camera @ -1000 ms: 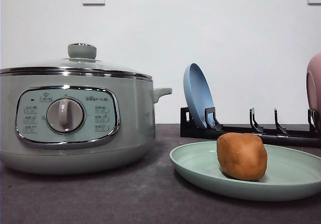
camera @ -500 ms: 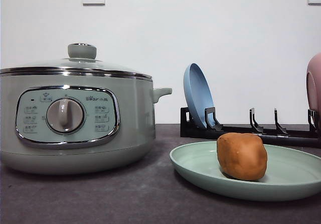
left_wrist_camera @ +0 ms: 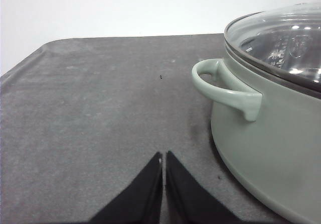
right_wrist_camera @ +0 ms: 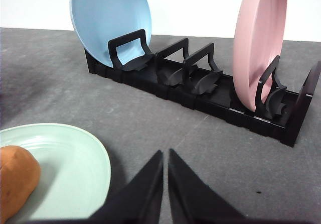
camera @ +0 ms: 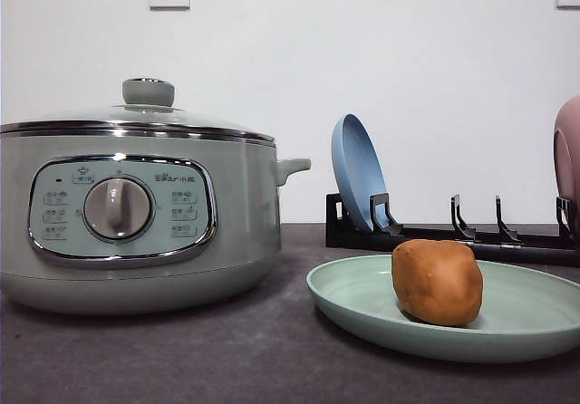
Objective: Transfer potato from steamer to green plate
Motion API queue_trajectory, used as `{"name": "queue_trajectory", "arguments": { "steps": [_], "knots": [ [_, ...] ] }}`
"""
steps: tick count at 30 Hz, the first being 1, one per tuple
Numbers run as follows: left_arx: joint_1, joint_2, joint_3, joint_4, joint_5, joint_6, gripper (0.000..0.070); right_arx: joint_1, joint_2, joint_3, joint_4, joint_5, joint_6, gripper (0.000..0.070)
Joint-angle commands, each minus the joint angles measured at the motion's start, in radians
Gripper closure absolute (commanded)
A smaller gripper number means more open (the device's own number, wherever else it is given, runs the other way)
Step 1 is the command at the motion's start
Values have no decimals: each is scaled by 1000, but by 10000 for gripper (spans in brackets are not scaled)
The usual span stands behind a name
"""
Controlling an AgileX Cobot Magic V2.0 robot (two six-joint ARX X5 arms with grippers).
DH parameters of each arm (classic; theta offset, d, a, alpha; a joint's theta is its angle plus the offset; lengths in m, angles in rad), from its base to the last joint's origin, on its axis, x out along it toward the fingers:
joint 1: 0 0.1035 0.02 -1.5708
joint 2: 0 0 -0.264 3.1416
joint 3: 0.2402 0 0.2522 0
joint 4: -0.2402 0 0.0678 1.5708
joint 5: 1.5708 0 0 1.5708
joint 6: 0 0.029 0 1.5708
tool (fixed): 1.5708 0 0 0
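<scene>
I judge the transfer finished: the lumpy orange-brown potato (camera: 437, 282) sits on the wide pale mint-green plate (camera: 362, 306), well apart from the sage-green electric steamer (camera: 136, 214), whose glass lid is on. My left gripper (left_wrist_camera: 164, 158) and right gripper (right_wrist_camera: 166, 156) have fingers together, empty, so I'd simply park both arms.

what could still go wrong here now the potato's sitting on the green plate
Little looks urgent. The potato is rounded and rests loose on the shallow green plate, so a bump could roll it off. The right gripper, shut, sits close to the plate's rim and could nudge it when moving. The left gripper, shut, is near the steamer and could clip its handle.
</scene>
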Motion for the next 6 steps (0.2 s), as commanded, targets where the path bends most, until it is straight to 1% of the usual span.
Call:
{"name": "queue_trajectory", "arguments": {
  "steps": [1, 6],
  "knots": [
    [1, -2, -16, -11, 0, -2, 699, 2, -3, -5, -1, 0, 3, 696],
    [1, -2, -16, -11, 0, -2, 699, 2, -3, -5, -1, 0, 3, 696]
  ]
}}
